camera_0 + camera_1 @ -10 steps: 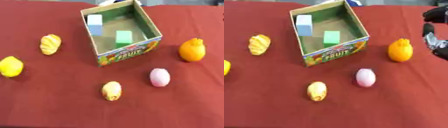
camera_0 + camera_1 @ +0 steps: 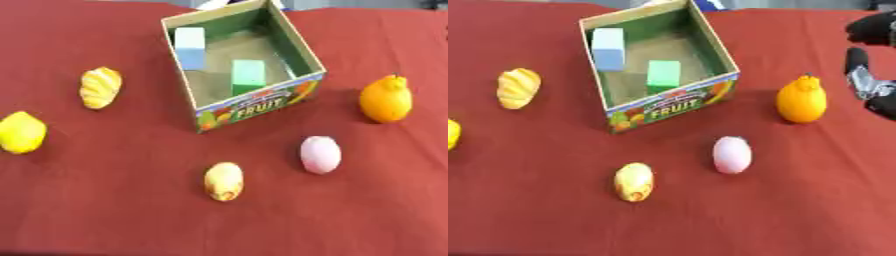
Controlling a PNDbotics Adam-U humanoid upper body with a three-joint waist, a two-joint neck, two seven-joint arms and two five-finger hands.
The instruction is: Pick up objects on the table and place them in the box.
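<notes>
Orange fruit beside right robot hand

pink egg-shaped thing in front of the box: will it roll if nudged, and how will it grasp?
The pink egg-shaped object is smooth and rounded with no flat face, so a nudge would probably roll or spin it on the red cloth. Its glossy-looking surface may slip between fingers. It looks like a rigid toy, likely light, though that is unconfirmed.
</notes>
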